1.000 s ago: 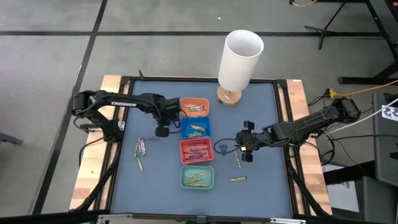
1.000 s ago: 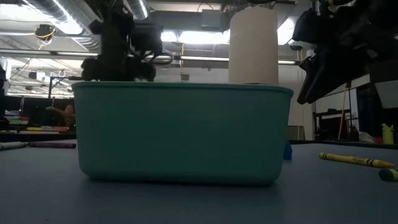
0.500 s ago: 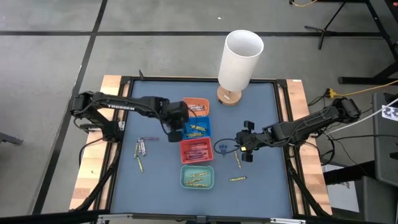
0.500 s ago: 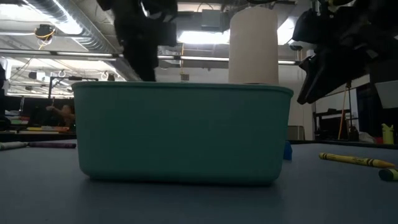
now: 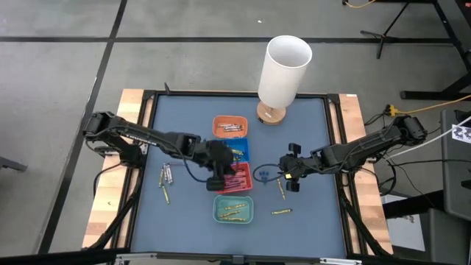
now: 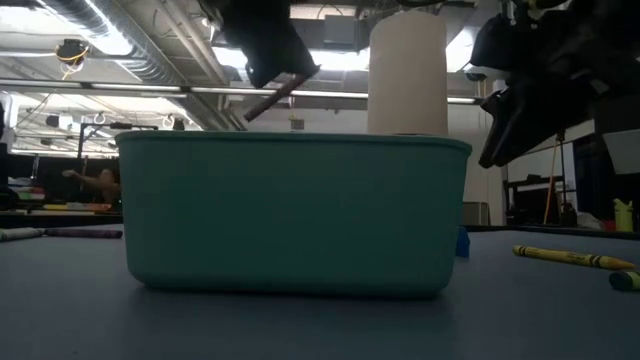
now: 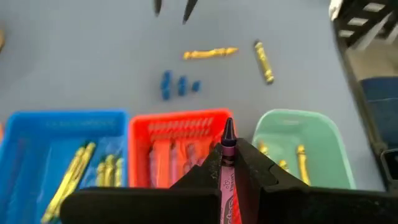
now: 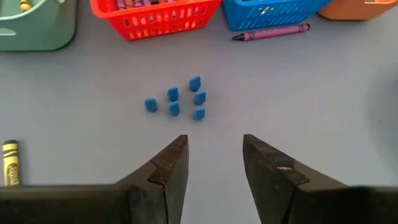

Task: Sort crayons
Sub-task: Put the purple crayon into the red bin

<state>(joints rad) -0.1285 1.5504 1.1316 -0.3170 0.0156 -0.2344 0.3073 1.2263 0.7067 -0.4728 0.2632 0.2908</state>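
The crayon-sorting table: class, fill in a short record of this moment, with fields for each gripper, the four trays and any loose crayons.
left gripper: shut on a magenta crayon, above the red tray
right gripper: open, empty, hovering beside small blue pieces on the table
trays in the row: orange tray, blue tray, red tray, green tray
green tray contents: yellow crayons
loose crayons: two yellow ones near the right gripper, several to the left of the trays
white cylinder: upright at the table's far edge
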